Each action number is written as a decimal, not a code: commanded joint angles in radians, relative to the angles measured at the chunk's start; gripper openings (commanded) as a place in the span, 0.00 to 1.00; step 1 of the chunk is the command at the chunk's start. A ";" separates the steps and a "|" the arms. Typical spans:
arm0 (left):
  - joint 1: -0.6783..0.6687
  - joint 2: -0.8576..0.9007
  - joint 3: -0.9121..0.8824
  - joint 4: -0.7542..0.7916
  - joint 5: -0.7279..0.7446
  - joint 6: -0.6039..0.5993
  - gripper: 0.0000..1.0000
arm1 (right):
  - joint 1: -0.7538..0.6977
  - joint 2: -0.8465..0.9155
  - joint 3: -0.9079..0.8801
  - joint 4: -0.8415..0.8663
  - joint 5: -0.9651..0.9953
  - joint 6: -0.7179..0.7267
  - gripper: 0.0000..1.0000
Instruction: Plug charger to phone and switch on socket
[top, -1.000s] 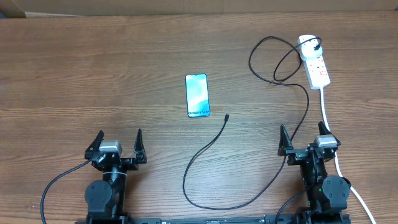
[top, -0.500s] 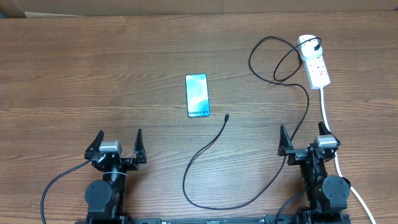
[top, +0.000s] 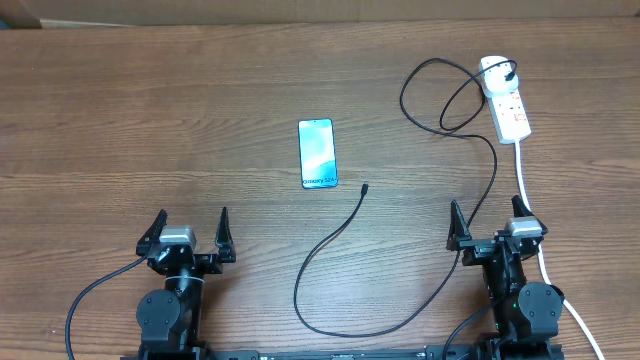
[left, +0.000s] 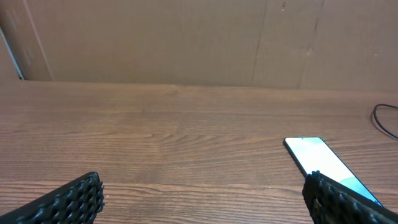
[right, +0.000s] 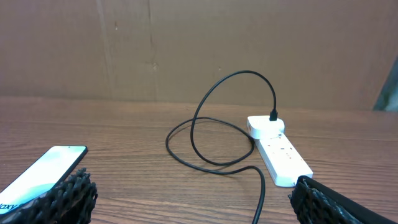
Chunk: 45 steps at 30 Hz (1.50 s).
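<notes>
The phone (top: 318, 153) lies screen-up at the table's middle; it also shows in the left wrist view (left: 323, 159) and the right wrist view (right: 43, 168). The charger, a thin black cable (top: 340, 232), has its plug tip (top: 365, 187) lying loose right of the phone's lower end. It loops up to the white socket (top: 505, 100), seen too in the right wrist view (right: 278, 149) with the cable (right: 205, 118) plugged in. My left gripper (top: 187, 234) and right gripper (top: 485, 228) are open and empty near the front edge.
The socket's thick white cord (top: 530, 200) runs down the right side past my right arm. A cardboard wall (left: 186, 37) stands behind the table's far edge.
</notes>
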 joint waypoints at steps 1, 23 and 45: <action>-0.002 -0.008 -0.003 0.002 -0.002 -0.007 1.00 | 0.008 -0.009 -0.010 0.006 0.013 0.005 1.00; -0.002 0.005 0.153 0.590 0.387 -0.704 1.00 | 0.008 -0.009 -0.010 0.006 0.013 0.005 1.00; -0.043 1.100 1.726 -0.979 0.630 -0.274 1.00 | 0.008 -0.009 -0.010 0.006 0.013 0.005 1.00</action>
